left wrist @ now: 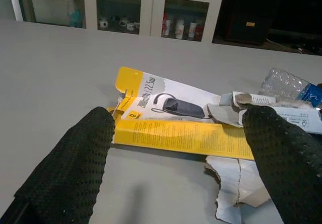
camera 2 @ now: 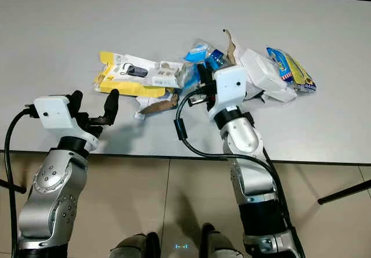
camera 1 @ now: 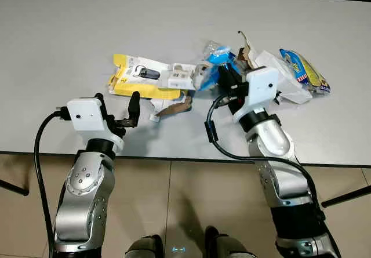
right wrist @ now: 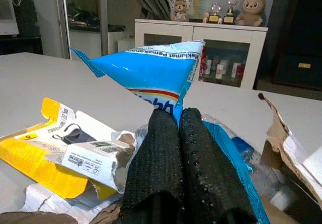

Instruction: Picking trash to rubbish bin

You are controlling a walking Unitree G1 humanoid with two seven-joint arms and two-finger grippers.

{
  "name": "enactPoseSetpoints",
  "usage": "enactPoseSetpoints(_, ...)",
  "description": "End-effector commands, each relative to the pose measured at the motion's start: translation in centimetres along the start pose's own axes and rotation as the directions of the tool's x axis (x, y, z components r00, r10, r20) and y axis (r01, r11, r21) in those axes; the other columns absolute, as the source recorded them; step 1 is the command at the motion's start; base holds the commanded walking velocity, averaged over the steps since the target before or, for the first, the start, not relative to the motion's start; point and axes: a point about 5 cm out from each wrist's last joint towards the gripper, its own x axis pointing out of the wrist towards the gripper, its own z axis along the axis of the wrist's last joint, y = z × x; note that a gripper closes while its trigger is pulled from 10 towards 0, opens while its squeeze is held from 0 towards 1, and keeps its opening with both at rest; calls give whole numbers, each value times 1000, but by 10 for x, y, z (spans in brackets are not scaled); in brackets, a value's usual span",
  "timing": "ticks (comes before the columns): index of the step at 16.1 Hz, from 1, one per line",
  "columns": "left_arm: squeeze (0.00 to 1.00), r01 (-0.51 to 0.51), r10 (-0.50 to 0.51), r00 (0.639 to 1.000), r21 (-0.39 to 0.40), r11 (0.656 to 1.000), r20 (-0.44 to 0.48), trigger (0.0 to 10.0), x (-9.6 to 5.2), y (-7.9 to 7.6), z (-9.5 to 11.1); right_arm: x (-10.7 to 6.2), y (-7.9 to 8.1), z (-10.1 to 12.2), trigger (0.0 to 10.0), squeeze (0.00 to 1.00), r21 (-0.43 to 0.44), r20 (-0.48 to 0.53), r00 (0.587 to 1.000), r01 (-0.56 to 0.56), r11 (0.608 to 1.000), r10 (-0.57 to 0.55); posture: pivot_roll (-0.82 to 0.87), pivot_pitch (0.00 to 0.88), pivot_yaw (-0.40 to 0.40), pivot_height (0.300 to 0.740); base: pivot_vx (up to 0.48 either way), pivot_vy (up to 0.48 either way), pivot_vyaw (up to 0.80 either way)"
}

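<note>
A glossy blue plastic wrapper (right wrist: 151, 73) is pinched between rough, dimpled black rubbery fingers (right wrist: 173, 168). The yellow-and-white cardboard box (left wrist: 171, 118) looks matt, with torn paper edges. A clear crinkled plastic bottle (left wrist: 287, 85) glints. The grey table (camera 1: 69, 43) is smooth and matt; the arms' (camera 1: 87, 194) shells are brushed silver metal.

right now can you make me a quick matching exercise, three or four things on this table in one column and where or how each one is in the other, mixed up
Things
1. blue wrapper
2. yellow box
3. left gripper
4. blue and yellow packet

States or places
A. open, just short of the trash, holding nothing
B. pinched between the right gripper's shut fingers
C. lying flat in front of the left gripper
D. at the far right end of the pile

Pairs: 1-B, 2-C, 3-A, 4-D
</note>
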Motion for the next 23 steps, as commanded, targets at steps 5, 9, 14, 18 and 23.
enactPoseSetpoints(5, 0, -9, 9, 1000, -1, 1000, 2, 10000, -1, 1, -2, -1, 4, 7, 10000, 0, 3, 21, 1000, -19, 1000, 19, -19, 200, 4, 740, 342, 0, 0)
enactPoseSetpoints(9, 0, -4, 4, 1000, 0, 1000, -6, 10000, -2, 0, -4, -1, 5, 6, 10000, 0, -4, 17, 999, -27, 1000, 27, -19, 200, 4, 740, 358, 0, 0)
enactPoseSetpoints(14, 0, -6, 6, 1000, -5, 1000, -22, 10000, -3, -1, -6, -2, 7, 4, 10000, 0, -4, 10, 999, -31, 1000, 31, -12, 196, 6, 740, 280, 0, 0)
enactPoseSetpoints(18, 0, -8, 7, 999, -19, 1000, -42, 10000, -5, -5, -11, -2, 6, 3, 10000, 0, -8, 6, 1000, -30, 1000, 30, -12, 196, 6, 740, 0, 0, 0)
enactPoseSetpoints(23, 0, -31, 26, 997, -80, 996, -66, 10000, -6, -10, -16, -2, 7, 3, 10000, 0, -11, 5, 1000, -29, 1000, 29, -13, 198, 4, 740, 0, 0, 0)
